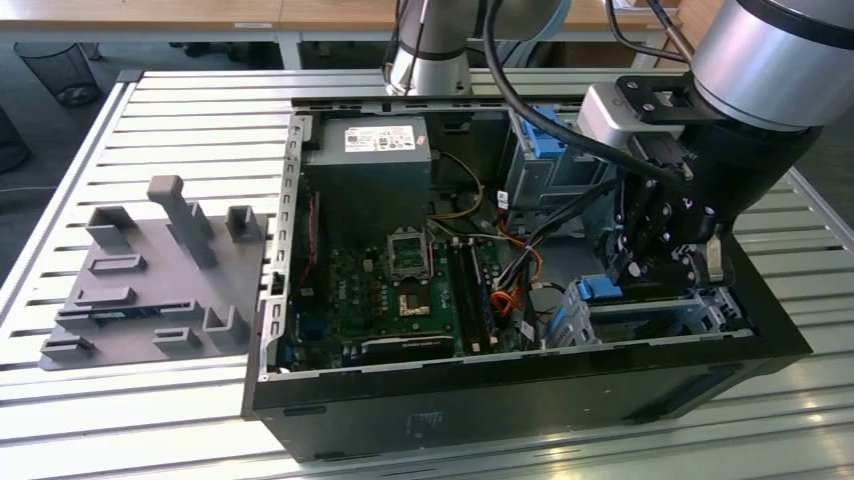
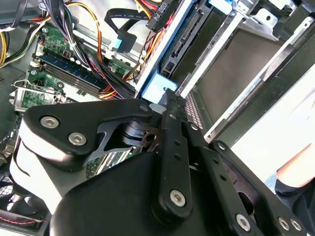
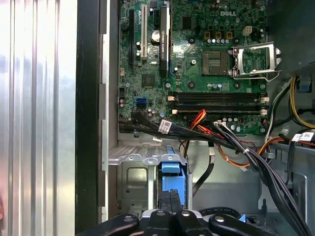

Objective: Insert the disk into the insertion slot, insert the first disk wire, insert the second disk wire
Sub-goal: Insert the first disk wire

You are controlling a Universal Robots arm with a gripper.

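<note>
1. Exterior view first: the open computer case [image 1: 534,400] sits on the slatted table [image 1: 174,110]. The gripper [image 1: 650,272] is down inside it at the exterior view's right, over the insertion slot [image 1: 694,312].
2. The disk [image 1: 601,290] shows the blue edge of its carrier at the slot's mouth, on the side facing the motherboard [image 1: 400,290].
3. Over to the first wrist view: the fingers [image 3: 165,205] are pressed together with nothing pinched between them. Their tips are right up against the disk's blue carrier [image 3: 173,172].
4. Same view: the slot's silver sheet metal [image 3: 133,164] flanks that carrier, and a bundle of cables [image 3: 231,142] runs between slot and motherboard.
5. Second wrist view: the gripper [image 2: 170,96] touches the pale blue carrier corner [image 2: 156,88].
6. How deep the disk sits in the slot, I cannot tell.
7. A grey fixture tray [image 1: 147,280] lies on the table at the exterior view's left, right beside the case.
</note>
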